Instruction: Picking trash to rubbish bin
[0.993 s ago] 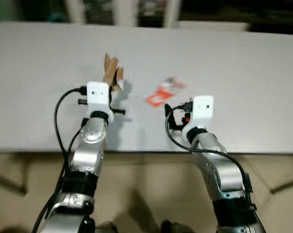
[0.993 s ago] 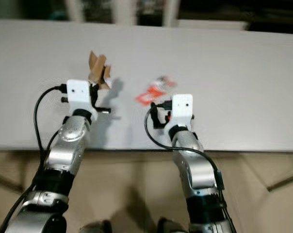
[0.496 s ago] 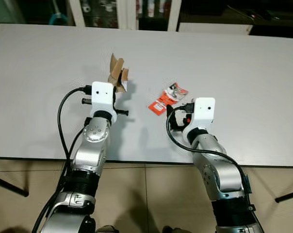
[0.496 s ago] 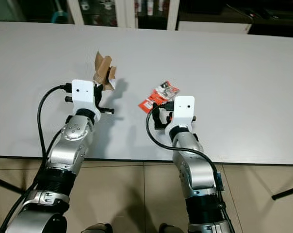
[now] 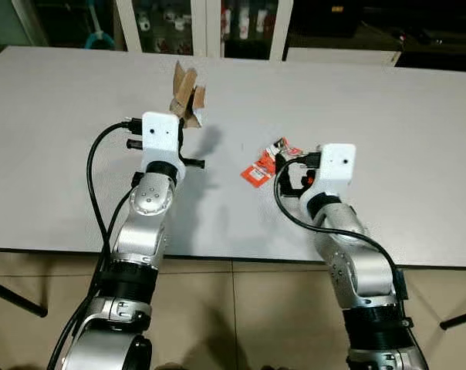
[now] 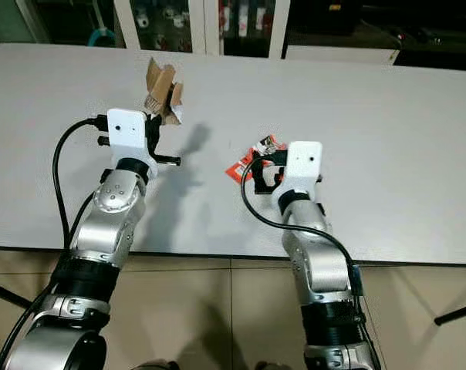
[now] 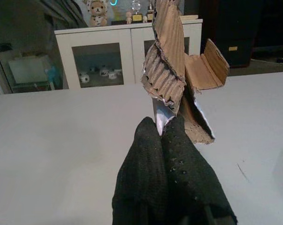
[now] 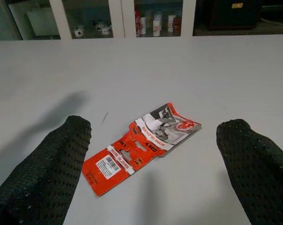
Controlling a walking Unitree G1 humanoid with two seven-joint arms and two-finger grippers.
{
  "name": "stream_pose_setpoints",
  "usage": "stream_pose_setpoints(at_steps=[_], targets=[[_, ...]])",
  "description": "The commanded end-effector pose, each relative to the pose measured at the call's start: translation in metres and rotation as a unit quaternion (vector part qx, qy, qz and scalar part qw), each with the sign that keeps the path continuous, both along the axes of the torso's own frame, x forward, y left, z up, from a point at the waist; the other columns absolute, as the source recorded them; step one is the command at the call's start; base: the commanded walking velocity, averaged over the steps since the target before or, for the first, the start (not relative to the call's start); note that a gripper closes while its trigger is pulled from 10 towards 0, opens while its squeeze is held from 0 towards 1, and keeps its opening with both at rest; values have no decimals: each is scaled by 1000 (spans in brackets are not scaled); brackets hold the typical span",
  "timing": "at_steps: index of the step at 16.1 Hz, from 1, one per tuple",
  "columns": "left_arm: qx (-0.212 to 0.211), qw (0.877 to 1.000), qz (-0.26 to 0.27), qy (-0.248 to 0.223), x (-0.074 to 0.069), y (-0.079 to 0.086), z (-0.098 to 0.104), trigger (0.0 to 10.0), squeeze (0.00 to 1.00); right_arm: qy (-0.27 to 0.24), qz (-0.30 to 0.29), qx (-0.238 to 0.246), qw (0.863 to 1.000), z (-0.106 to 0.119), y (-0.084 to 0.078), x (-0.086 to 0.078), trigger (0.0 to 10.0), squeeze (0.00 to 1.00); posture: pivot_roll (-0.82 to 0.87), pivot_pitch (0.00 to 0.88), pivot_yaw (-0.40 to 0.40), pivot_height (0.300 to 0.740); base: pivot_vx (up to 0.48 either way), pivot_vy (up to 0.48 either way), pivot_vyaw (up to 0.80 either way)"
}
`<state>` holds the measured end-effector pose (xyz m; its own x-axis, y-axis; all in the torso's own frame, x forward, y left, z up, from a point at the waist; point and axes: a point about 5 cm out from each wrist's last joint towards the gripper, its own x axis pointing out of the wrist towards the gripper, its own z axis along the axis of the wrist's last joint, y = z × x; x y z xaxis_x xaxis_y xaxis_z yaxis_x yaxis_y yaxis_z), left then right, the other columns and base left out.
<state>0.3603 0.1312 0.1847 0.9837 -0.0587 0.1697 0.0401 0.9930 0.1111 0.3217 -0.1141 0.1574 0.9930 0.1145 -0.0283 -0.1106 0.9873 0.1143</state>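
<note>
A torn piece of brown corrugated cardboard (image 5: 186, 94) is held up above the white table (image 5: 387, 116) by my left gripper (image 7: 166, 127), which is shut on its lower edge. A flat red and white card package (image 8: 140, 146) lies on the table near the middle (image 5: 267, 163). My right gripper (image 8: 153, 150) hovers low just before the package, open, with one finger on each side of it and no contact.
White cabinets with glass doors (image 7: 104, 58) stand beyond the table's far edge. The table's near edge (image 5: 233, 255) runs across below my arms, with tiled floor under it. A dark unit (image 5: 356, 31) stands at the back right.
The camera has tilted, shifting the scene down. My left gripper has lifted the cardboard higher. My right gripper has edged closer to the red package.
</note>
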Motion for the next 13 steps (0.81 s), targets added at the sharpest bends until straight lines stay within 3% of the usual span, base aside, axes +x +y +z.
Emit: stream_pose_setpoints(at_steps=[1, 13], targets=[[4, 1000, -1, -17, 0, -2, 9, 10000, 0, -6, -7, 2, 1000, 2, -4, 1, 10000, 0, -86, 93, -9, 740, 382, 0, 0], [10, 1000, 9, -22, 3, 1, 15, 10000, 0, -5, -15, 2, 1000, 3, -6, 4, 10000, 0, -82, 100, -6, 740, 449, 0, 0]])
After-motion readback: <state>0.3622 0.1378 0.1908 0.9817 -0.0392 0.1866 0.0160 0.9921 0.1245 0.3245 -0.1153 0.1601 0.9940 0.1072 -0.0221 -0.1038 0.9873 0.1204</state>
